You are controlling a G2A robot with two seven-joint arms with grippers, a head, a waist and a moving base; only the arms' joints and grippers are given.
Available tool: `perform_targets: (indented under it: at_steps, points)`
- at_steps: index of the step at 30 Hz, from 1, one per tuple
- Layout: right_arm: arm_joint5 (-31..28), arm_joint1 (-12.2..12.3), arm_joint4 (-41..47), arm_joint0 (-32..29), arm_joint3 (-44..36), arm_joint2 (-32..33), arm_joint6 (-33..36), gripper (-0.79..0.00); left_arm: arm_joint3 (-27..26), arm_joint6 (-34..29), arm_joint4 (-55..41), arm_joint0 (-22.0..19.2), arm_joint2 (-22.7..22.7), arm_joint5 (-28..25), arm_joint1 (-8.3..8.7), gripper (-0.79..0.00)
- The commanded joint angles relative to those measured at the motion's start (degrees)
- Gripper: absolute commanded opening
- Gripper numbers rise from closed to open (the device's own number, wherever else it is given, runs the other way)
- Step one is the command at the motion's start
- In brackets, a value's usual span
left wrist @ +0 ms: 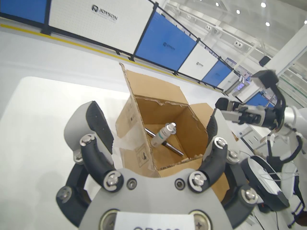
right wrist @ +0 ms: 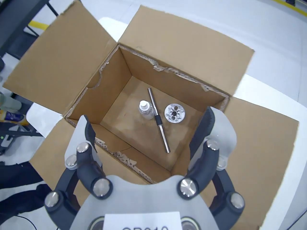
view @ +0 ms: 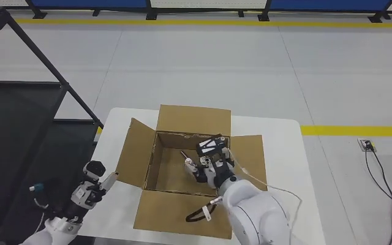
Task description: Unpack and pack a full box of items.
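Observation:
An open cardboard box (view: 195, 119) stands mid-table with all its flaps spread out. On its floor lie a small white bottle (right wrist: 145, 110), a metal rod (right wrist: 158, 123) with a black band, and a round metal disc (right wrist: 174, 113). My right gripper (right wrist: 146, 130) hangs open above the box's opening, nothing between its fingers; from above it (view: 207, 166) sits over the box's right half. My left gripper (left wrist: 156, 125) is open and empty, off the table's left side (view: 103, 179), facing the box (left wrist: 153, 89). From there the bottle (left wrist: 163, 134) and rod (left wrist: 168, 144) show inside.
The white table (view: 282, 141) has bare room on the right of the box. A black cable loop (view: 199, 214) hangs from the right arm, above the near flap. A dark framed rack (view: 37, 122) stands left of the table. The right arm (left wrist: 254, 116) reaches over the box.

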Motion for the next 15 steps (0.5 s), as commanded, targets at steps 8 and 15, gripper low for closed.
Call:
perform_targets:
  at_steps: [8,15]
  points:
    - [1.7,1.2,20.2,-7.0,-4.6,23.3,2.1,0.000,-1.5,-5.6,-1.7,-2.1,3.6,-1.6,0.26,0.000]
    - [7.3,1.4,18.7,-7.0,-1.6,27.9,2.8,0.000,-2.2,-9.0,-0.5,-4.5,6.5,-1.6,0.46,0.000]
